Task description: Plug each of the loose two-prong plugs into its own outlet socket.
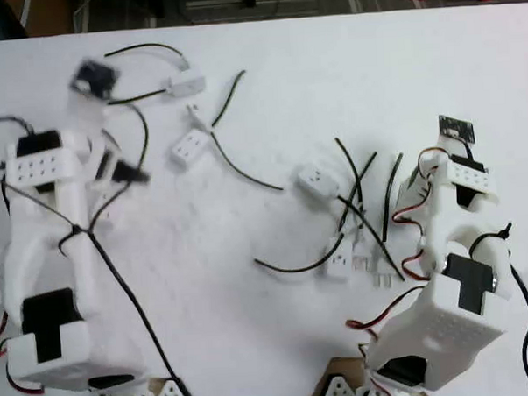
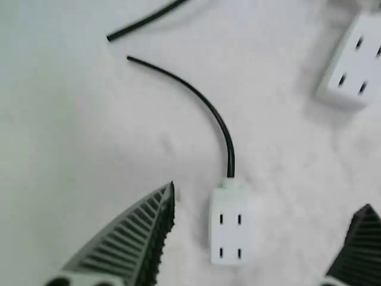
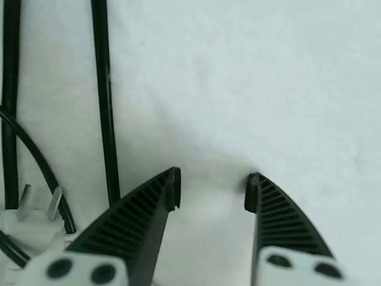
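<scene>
Straddling an outlet socket (image 2: 229, 229), left gripper (image 2: 269, 201) jaws were spread, empty. Well apart from that socket, right gripper (image 3: 211, 189) jaws spread near a two-prong plug (image 3: 27, 229); crossed cords (image 3: 104, 119) could snag it.

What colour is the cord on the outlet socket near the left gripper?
Black cord, white outlet socket; clearest in left wrist view.

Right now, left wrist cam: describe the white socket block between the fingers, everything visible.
The white rectangular plastic socket block lies flat on the white table, face up: four narrow slots in two pairs, all empty. A thin black cord leaves one short end and curves off to a cut free tip. It sits between the fingers of the left arm's open hand, touching neither; only table and cord touch it.
</scene>
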{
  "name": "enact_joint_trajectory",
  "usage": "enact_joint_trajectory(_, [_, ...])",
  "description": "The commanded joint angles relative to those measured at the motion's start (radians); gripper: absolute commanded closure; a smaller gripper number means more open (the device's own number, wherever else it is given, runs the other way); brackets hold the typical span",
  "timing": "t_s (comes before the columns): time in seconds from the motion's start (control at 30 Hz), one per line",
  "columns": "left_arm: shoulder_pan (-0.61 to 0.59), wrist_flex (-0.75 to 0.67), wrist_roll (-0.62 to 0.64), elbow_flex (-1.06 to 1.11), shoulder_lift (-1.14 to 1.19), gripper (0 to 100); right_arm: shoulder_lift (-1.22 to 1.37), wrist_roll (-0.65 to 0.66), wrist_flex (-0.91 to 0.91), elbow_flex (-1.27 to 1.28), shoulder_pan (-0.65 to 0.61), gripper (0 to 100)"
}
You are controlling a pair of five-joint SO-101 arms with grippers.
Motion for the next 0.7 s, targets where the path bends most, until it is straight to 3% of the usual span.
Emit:
enact_joint_trajectory(0.0, [0.105,0.051,0.262,-0.13,-0.038,57,0.012,-0.009,-0.015,-0.017,0.005,78.6])
enact_joint_trajectory(0.17, [0.252,0.038,0.666,-0.195,0.077,57,0.012,-0.009,-0.015,-0.017,0.005,78.6])
enact_joint_trajectory(0.27, [0.298,0.009,0.841,-0.281,0.193,57,0.012,-0.009,-0.015,-0.017,0.005,78.6])
enact_joint_trajectory(0.67, [0.308,0.006,1.04,-0.743,0.697,57,0.012,-0.009,-0.027,-0.017,0.004,78.6])
